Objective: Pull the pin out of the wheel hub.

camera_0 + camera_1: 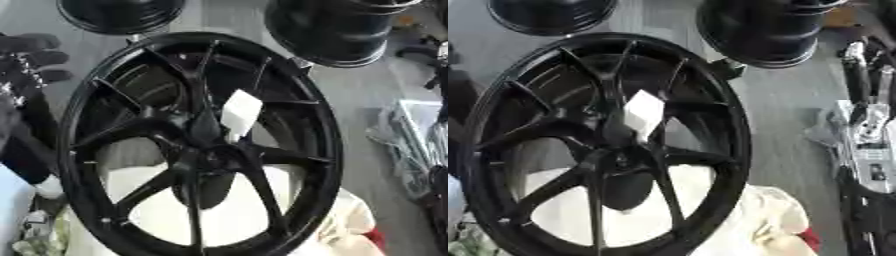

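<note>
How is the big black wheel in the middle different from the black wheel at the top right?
The middle wheel faces the camera, showing its spokes; the top-right wheel shows mostly its barrel side. The middle wheel fills the middle of the picture, cut off a little at the bottom; the top-right one is cut off by the edge. Only the middle wheel has a white block at its hub. Both are glossy black.

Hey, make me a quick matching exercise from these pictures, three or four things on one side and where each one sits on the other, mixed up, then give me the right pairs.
Things:
1. large black spoked metal wheel
2. white block-shaped piece
3. left robot hand, black
4. pale cream cloth

Places:
A. beneath the wheel, showing between its lower spokes
B. filling the middle of the view
C. at the view's left edge, beside the wheel's rim
D. just above the wheel's centre hub

Pairs: 1-B, 2-D, 3-C, 4-A
</note>
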You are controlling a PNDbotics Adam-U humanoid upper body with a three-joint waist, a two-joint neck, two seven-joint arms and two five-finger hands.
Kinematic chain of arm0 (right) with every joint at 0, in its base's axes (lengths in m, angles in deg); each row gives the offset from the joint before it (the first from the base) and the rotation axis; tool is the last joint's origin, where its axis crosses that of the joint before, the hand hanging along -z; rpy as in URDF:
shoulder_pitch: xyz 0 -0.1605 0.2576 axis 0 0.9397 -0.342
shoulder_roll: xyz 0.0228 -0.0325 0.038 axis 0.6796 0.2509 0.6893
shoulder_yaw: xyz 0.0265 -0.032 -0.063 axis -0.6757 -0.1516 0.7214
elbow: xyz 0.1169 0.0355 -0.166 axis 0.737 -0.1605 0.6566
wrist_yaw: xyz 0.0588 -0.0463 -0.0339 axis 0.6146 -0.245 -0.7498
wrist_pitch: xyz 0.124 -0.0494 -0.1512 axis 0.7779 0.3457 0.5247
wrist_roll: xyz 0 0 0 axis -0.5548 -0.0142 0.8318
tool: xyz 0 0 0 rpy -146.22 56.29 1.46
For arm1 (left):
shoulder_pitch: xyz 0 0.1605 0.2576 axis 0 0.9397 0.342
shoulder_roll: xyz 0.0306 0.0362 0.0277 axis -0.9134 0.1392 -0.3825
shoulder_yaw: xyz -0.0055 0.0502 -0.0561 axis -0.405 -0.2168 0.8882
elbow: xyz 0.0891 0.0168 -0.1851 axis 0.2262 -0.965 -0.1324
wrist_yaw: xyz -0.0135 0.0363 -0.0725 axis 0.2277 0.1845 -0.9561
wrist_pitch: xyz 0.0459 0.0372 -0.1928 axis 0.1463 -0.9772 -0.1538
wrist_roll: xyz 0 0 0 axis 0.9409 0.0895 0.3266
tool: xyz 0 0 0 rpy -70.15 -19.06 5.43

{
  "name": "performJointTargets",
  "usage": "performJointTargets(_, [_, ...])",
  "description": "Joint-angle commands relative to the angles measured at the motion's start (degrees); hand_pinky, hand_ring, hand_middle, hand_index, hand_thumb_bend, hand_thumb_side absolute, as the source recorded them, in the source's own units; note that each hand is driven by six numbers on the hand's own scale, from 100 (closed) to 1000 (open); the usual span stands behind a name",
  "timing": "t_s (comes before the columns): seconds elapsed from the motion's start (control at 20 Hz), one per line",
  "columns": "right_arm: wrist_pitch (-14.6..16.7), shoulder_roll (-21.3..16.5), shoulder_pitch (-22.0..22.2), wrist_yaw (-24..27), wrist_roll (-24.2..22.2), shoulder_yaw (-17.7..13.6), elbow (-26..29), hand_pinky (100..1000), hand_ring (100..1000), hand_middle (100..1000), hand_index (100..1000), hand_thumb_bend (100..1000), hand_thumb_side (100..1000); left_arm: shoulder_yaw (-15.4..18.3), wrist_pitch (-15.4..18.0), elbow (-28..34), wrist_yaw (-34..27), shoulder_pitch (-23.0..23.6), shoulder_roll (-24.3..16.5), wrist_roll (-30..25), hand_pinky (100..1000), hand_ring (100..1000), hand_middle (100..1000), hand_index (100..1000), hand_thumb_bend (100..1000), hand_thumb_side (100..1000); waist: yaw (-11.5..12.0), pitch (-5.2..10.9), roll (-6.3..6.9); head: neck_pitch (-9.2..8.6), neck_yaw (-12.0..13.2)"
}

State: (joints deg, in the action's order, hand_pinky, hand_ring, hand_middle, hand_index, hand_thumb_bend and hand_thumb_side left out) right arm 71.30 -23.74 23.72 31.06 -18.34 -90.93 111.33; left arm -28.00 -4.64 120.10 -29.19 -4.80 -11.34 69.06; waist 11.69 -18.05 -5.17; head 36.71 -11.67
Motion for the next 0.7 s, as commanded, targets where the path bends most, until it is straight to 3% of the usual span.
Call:
performJointTargets(0.05, [-0.04, -1.16, -0.64, -0.52, -0.03, -0.09, 0.78, 881, 728, 676, 784, 100, 674, 0.35, 0.09, 0.50, 0.33, -0.81, -0.65, 0.24, 826, 825, 777, 759, 236, 782, 0.01, 1.63, 0.23, -0.46, 0.00])
performJointTargets(0.7, [-0.28, -1.81, -1.70, -0.41, 0.05, 0.25, 0.33, 883, 752, 711, 797, 100, 677, 0.40, 0.06, 0.51, 0.48, -0.91, -0.87, 0.60, 823, 826, 777, 759, 243, 777, 0.16, 1.43, 0.08, -1.88, 0.48])
